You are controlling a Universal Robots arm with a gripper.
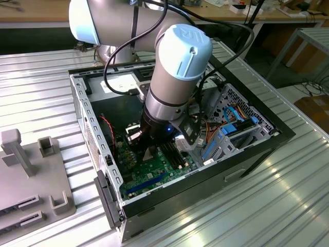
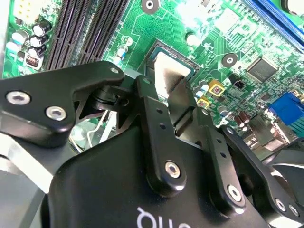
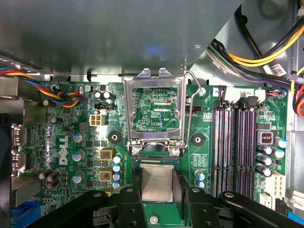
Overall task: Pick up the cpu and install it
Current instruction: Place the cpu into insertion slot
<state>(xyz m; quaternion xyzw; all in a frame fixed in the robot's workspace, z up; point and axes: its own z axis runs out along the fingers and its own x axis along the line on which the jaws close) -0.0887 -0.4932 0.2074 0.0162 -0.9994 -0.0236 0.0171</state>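
Two black fingers (image 3: 129, 204) of the gripper (image 3: 156, 192) sit narrow on the cpu (image 3: 156, 183), one against each opposite edge, so it's clamped on the chip. The pale silvery face points up and the chip is right at the socket (image 3: 156, 161) on the green motherboard (image 3: 71, 137). Whether it's fully seated or just above the socket, can't tell from either wrist view.

The second wrist view looks past the gripper (image 2: 166, 92) from behind. The cpu (image 2: 168, 71) has its far edge inside the dark frame of the socket (image 2: 166, 47), with the fingers hugging both sides.

In the first wrist view the metal load plate (image 3: 127, 114) is flipped open and stands up just beside the socket, with its wire lever (image 3: 189, 111) raised alongside. Memory slots (image 3: 237, 142) run near the socket on one side. A bundle of coloured wires (image 3: 61, 97) lies over the board on the other side.

In the exterior view the arm (image 1: 175, 77) reaches down into an open computer case (image 1: 82, 103) lying flat on a ribbed metal table (image 1: 31, 87). The gripper (image 1: 149, 152) is low over the motherboard (image 1: 154, 175). A grey plastic fixture (image 1: 31, 175) sits on the table at the exterior view's left, apart from the case.
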